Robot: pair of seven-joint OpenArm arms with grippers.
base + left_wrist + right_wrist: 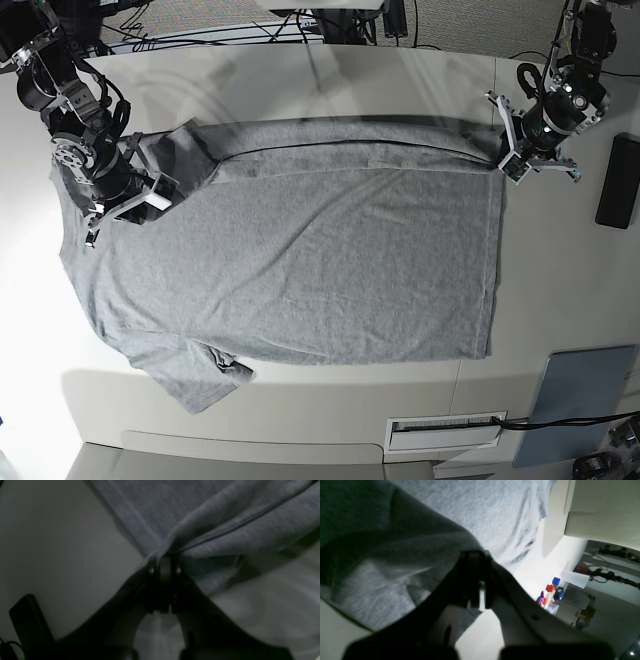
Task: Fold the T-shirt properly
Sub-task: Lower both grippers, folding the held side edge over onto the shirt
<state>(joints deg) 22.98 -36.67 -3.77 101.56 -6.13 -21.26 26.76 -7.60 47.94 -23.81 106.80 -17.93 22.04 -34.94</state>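
The T-shirt [300, 260] is lying spread on the bench [560, 290]. The left gripper [503, 155] is reaching low, fingers pinching the far right corner. The right gripper [160, 195], angled down at far left, is seemingly pinching the fabric.

White table [300, 70]; black cables [180, 30] behind; grey pad [580, 390] and black slab [620, 180] on table edge.

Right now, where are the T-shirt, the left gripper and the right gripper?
T-shirt [300, 270], base view, middle of the spread body.
left gripper [165, 557], left wrist view, closed tips pinching the fabric edge.
right gripper [476, 555], right wrist view, closed tips against bunched cloth.
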